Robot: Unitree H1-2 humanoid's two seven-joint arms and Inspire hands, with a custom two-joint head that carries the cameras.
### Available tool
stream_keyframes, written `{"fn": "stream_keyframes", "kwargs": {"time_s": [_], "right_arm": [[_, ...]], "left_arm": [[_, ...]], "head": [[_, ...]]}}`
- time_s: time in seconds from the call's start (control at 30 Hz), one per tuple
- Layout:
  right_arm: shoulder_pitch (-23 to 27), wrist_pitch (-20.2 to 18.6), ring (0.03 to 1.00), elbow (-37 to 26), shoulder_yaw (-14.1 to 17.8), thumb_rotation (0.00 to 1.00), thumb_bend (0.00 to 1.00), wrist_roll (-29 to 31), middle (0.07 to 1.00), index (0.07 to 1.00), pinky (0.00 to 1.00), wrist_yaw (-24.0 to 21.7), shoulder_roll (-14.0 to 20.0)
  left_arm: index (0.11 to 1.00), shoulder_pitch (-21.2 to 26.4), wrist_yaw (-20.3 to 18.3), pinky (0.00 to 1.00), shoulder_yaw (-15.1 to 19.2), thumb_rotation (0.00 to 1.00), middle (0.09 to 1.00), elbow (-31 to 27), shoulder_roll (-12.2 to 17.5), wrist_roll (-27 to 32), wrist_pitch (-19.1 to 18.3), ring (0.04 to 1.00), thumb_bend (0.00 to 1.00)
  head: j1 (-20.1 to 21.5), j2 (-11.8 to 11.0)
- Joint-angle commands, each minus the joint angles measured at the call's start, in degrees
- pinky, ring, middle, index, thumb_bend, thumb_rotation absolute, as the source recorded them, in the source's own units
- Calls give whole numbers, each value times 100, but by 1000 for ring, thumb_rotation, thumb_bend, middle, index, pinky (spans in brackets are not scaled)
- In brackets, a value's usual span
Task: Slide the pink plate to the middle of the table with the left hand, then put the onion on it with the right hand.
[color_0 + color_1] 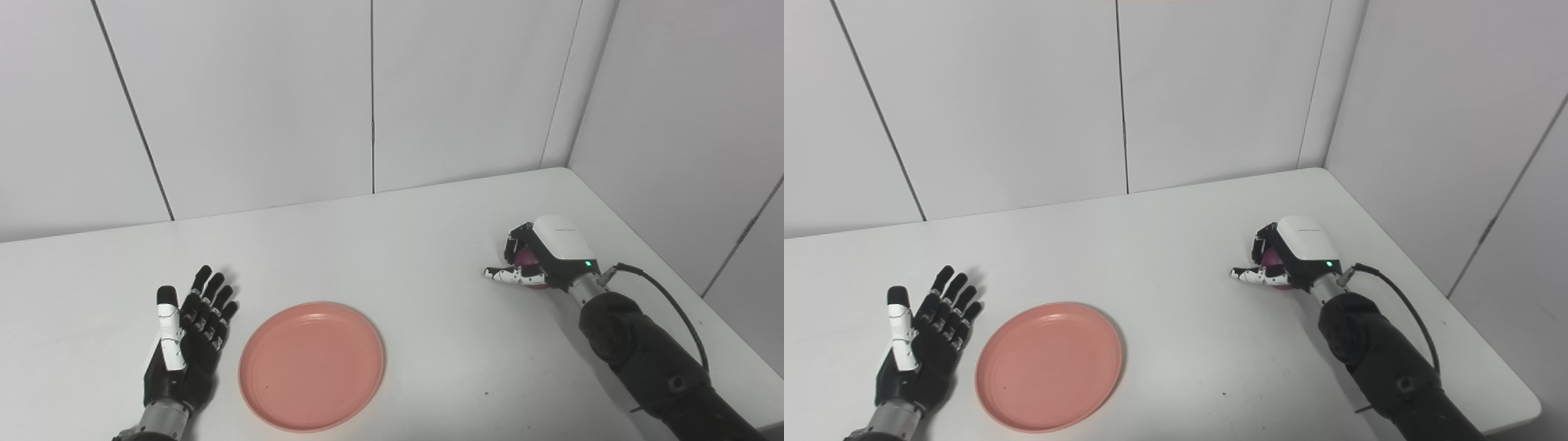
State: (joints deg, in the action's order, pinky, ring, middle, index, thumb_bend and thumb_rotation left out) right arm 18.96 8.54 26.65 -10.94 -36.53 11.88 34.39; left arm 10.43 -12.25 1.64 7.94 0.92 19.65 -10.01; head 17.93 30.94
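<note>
From the left eye view, a white table [429,245] stands pushed into a corner of plain white wall panels [257,98], dark seams running between them; the tabletop shows a few small dark specks near its front edge. One pink plate [312,365] lies flat on the near left part of the table, nothing on it. Just beside it on the left, not touching, the left hand [187,343] rests palm up with its black fingers spread apart, holding nothing; its arm is cut off by the bottom edge. Far to the right, the right hand [539,257] sits low at the tabletop, fingers curled around one onion [524,257], of which only a sliver of purple shows between the fingers and the white back shell; a green light glows on that shell, and a black cable [667,300] loops from the wrist. From the right eye view, the same one plate [1048,366], two hands and one onion [1271,257] appear. The table's right front corner is visible here. The right hand [1289,254] again hides most of the onion, well apart from the plate; whether the onion touches the table cannot be made out. The left hand [928,331] lies open beside the plate.
</note>
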Motion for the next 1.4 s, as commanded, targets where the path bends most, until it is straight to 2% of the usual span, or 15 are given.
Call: {"fn": "stream_keyframes", "kwargs": {"time_s": [0.0, 0.33, 0.37, 0.53, 0.77, 1.03, 1.23, 1.37], "right_arm": [[147, 202, 152, -141, 24, 561, 453, 82, 220, 255, 102, -126, 91], [171, 202, 152, -395, 99, 537, 459, 185, 219, 258, 105, -294, 72], [168, 194, 155, -435, 107, 563, 463, 185, 222, 263, 107, -308, 68], [220, 208, 148, -904, 159, 563, 459, 173, 213, 251, 102, -389, 23], [389, 52, 133, -1677, 207, 536, 457, 90, 198, 248, 88, -724, -9], [688, 137, 162, -2436, 132, 587, 484, -150, 232, 302, 115, -1192, -64], [887, 136, 155, -3004, -34, 623, 494, -352, 225, 296, 109, -1587, -318], [973, 252, 165, -3146, -173, 595, 509, -333, 235, 303, 119, -1781, -512]], "left_arm": [[1000, -180, 94, 1000, 1, 1000, 1000, 144, -20, -8, -414, 1000, 793], [1000, -181, 97, 1000, -16, 1000, 1000, 146, -34, -38, -397, 1000, 787], [1000, -181, 94, 1000, -17, 1000, 1000, 147, -34, -39, -392, 1000, 790], [1000, -174, 83, 1000, -16, 1000, 1000, 151, -25, -32, -396, 1000, 799], [1000, -176, 134, 1000, -21, 1000, 1000, 111, -53, -60, -425, 1000, 789], [1000, -184, 200, 1000, -39, 1000, 1000, 57, -125, -77, -467, 1000, 786], [1000, -214, 279, 1000, -90, 1000, 1000, -27, -226, -110, -477, 1000, 791], [1000, -237, 338, 1000, -159, 1000, 1000, -95, -307, -140, -467, 1000, 795]], "head": [[-1, 8], [-26, 9], [-26, 9], [-16, 16], [-62, 15], [-199, 22], [-421, 44], [-669, 65]]}}
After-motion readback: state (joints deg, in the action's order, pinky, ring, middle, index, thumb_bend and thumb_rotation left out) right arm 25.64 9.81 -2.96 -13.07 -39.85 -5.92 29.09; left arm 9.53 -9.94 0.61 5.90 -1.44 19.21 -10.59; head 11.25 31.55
